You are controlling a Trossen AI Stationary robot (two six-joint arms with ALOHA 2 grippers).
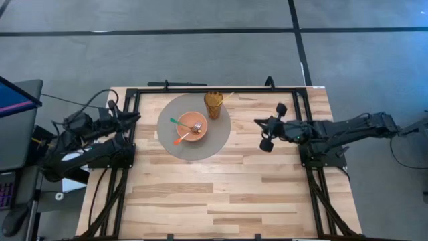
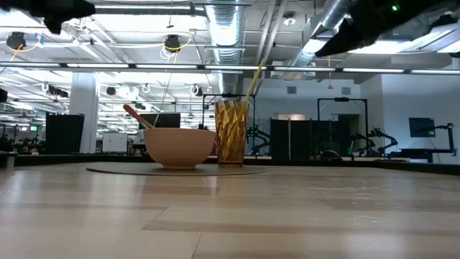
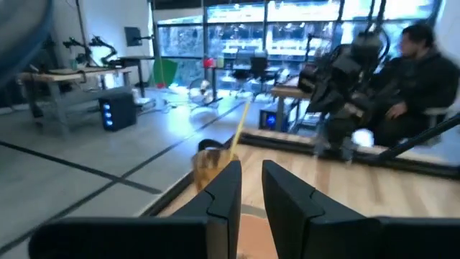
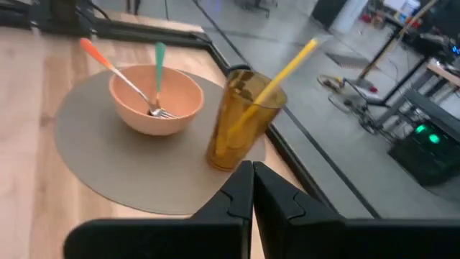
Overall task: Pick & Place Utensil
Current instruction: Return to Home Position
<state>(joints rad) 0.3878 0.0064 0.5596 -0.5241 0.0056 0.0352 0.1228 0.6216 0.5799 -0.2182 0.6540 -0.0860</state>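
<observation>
A peach bowl (image 1: 192,126) sits on a round grey placemat (image 1: 168,144) at the table's far middle. Two forks lean in the bowl (image 4: 154,101), tines down: one with a green handle (image 4: 159,63), one with an orange handle (image 4: 106,63). An amber cup (image 1: 213,104) with a yellow straw (image 4: 287,68) stands on the mat beside the bowl. My right gripper (image 1: 257,122) hovers to the right of the mat, shut and empty, pointing at the cup. My left gripper (image 1: 138,118) hovers left of the mat with a narrow gap between its fingers (image 3: 251,188), empty.
A black frame rail (image 1: 221,89) runs along the table's far edge behind the cup. Bare wood table (image 1: 214,194) spreads across the near half. A seated person (image 3: 420,68) shows beyond the table's right side in the left wrist view.
</observation>
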